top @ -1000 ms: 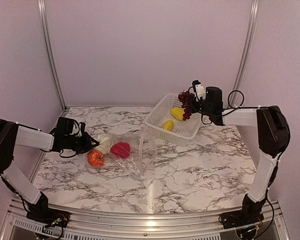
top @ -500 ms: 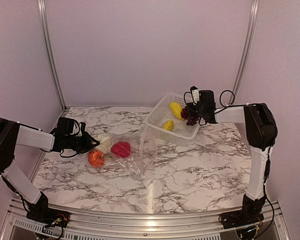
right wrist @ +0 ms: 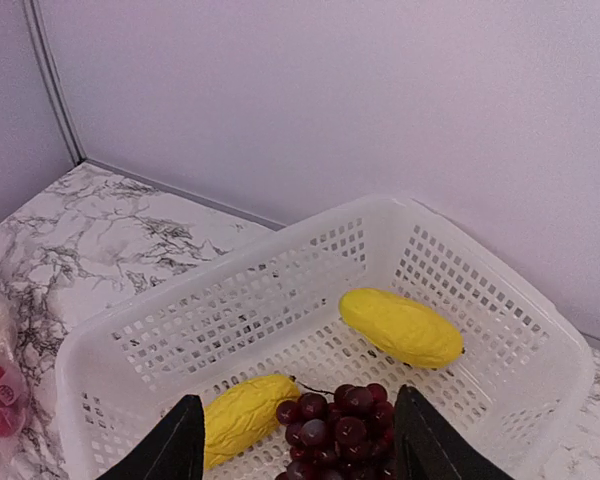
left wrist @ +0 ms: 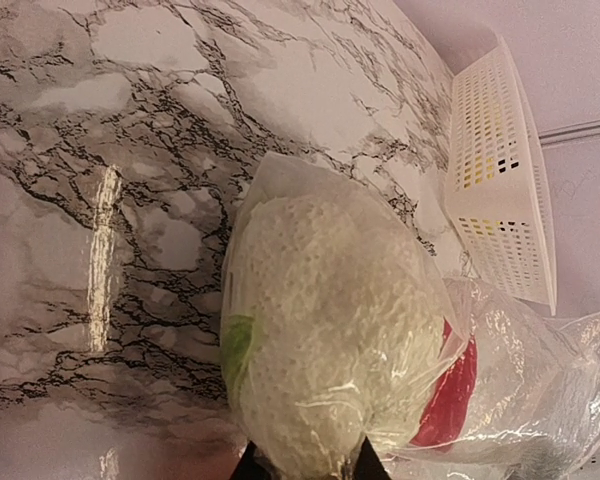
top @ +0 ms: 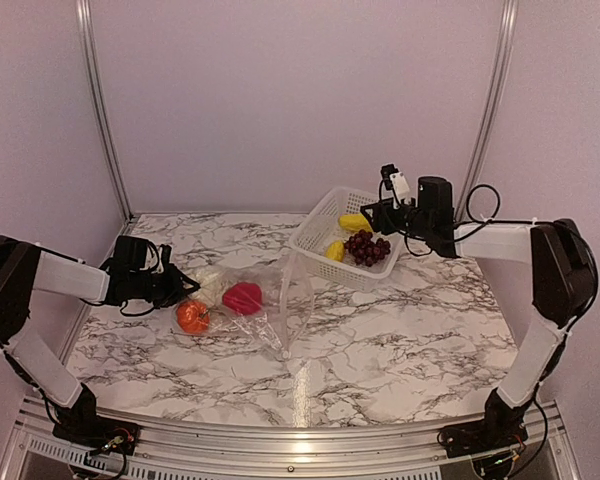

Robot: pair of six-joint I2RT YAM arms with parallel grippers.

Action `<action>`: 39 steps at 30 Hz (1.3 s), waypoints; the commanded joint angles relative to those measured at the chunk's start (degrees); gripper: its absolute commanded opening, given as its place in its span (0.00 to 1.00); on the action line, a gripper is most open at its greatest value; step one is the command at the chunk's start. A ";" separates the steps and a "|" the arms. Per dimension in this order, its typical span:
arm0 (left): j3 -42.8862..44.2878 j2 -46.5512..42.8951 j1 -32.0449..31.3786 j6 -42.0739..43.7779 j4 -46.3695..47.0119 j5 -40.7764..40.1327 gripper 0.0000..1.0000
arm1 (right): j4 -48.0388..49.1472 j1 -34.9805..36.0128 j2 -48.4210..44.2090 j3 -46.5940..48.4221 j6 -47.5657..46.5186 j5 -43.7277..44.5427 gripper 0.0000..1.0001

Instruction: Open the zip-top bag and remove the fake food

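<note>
The clear zip-top bag (top: 277, 305) lies left of centre on the marble table, its mouth toward the middle. Inside it are a white lumpy piece (top: 208, 284), a red piece (top: 242, 298) and an orange round piece (top: 191, 317). My left gripper (top: 179, 288) is shut on the bag's left end, pinching the plastic (left wrist: 540, 380) around the white piece (left wrist: 330, 320). My right gripper (top: 373, 214) hangs open over the white basket (top: 313, 228). A dark grape bunch (right wrist: 340, 425) and two yellow fruits (right wrist: 400, 327) (right wrist: 245, 415) lie in the basket below its fingers (right wrist: 175, 445).
The basket (right wrist: 280, 240) stands at the back right, near the rear wall. Metal frame posts (top: 100, 110) rise at both back corners. Purple walls close in the table on three sides.
My right gripper has opened and the grape bunch has dropped into the basket; the gripper is still over the basket. The left arm and the bag have not moved.
</note>
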 commanded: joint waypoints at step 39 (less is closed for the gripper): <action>4.49 3.96 -5.88 5.85 -5.99 3.22 0.00 | 17.04 29.77 13.72 -7.99 -30.94 -7.02 0.60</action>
